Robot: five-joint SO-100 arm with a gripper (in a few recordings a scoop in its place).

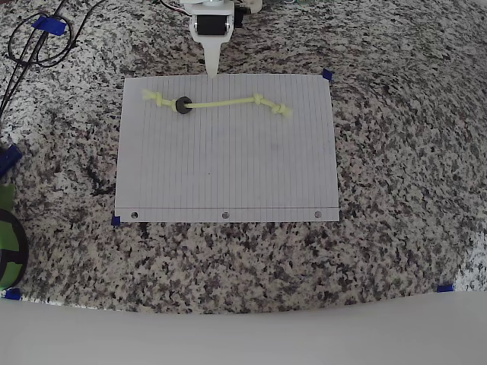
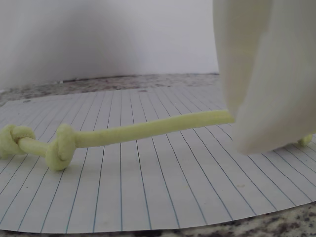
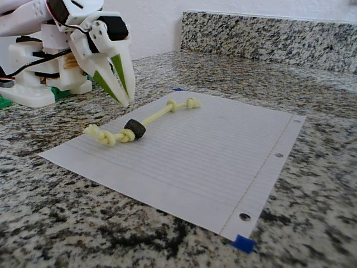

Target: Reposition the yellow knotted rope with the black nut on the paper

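In the overhead view the white claw, pinched nearly closed and empty, hovers at the paper's twelve o'clock edge; the yellow knotted rope lies nine-to-three just below, black nut toward nine o'clock.

Bright, even light; blurred wrist foreground

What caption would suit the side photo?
White gripper poised, closed, above paper edge beside yellow knotted rope threaded through black nut.
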